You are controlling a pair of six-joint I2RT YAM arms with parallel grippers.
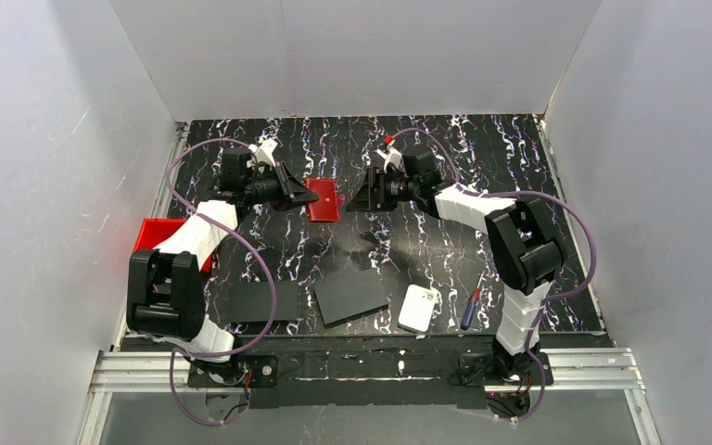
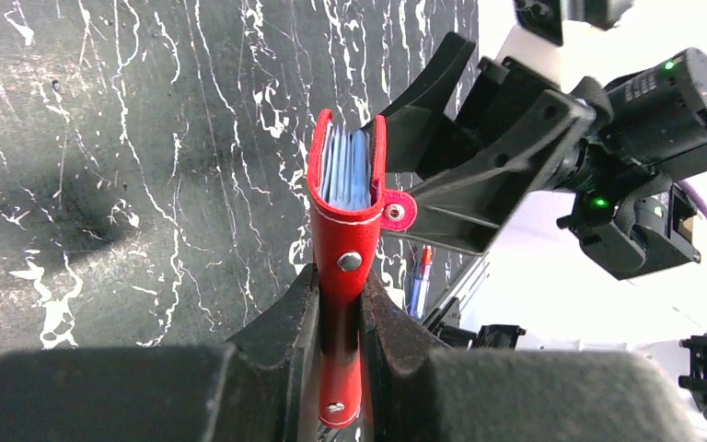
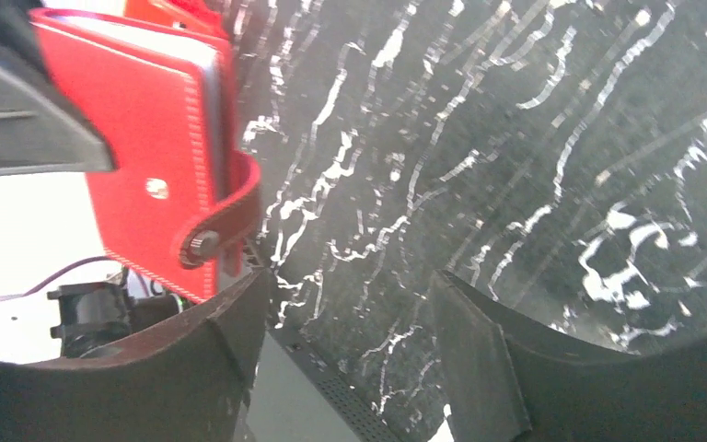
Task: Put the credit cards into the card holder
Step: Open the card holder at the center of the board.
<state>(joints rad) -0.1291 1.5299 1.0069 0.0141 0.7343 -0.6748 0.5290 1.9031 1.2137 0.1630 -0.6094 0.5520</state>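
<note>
In the upper centre of the overhead view, the left gripper point(image 2: 341, 284) is clenched on the card holder point(image 2: 346, 232), whose open mouth shows pale blue plastic sleeves point(image 2: 348, 166) tucked inside. The right gripper point(image 3: 345, 295) beside it gapes, empty. No loose card shows elsewhere, though one could be hidden; likely little remains.

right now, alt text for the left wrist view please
The left gripper clamps a red card holder upright, pale blue plastic sleeves showing in its open top. The right gripper, jaws open, sits beyond it over a black marbled table.
</note>
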